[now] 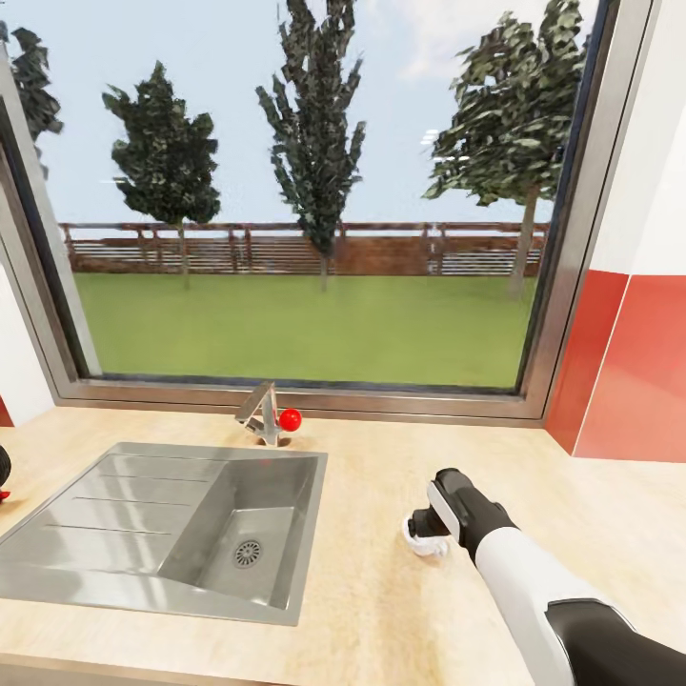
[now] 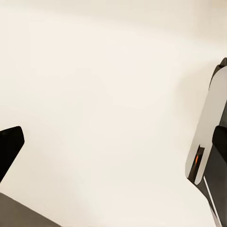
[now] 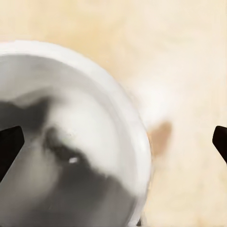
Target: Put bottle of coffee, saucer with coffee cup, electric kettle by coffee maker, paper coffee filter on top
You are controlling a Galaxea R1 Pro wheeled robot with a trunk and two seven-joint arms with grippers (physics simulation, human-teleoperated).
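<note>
A white coffee cup (image 1: pixel 426 541) stands on the pale wood countertop (image 1: pixel 381 610) to the right of the sink. In the right wrist view the coffee cup (image 3: pixel 71 142) is seen from above, its hollow inside shaded grey. My right gripper (image 1: pixel 425 522) hangs just over it, open; the right gripper (image 3: pixel 113 137) has its dark fingertips (image 3: pixel 9 144) spread wide, with the cup under the gap and off to one side. My left gripper (image 2: pixel 113 142) is open before a plain cream surface, beside a white and black panel (image 2: pixel 208 132).
A steel sink (image 1: pixel 114 514) with a drain board is set in the counter at the left, and a faucet with a red knob (image 1: pixel 272 416) stands behind it. A large window (image 1: pixel 305 191) backs the counter. A red wall (image 1: pixel 634 381) stands at the right. A dark object (image 1: pixel 3 472) pokes in at the left edge.
</note>
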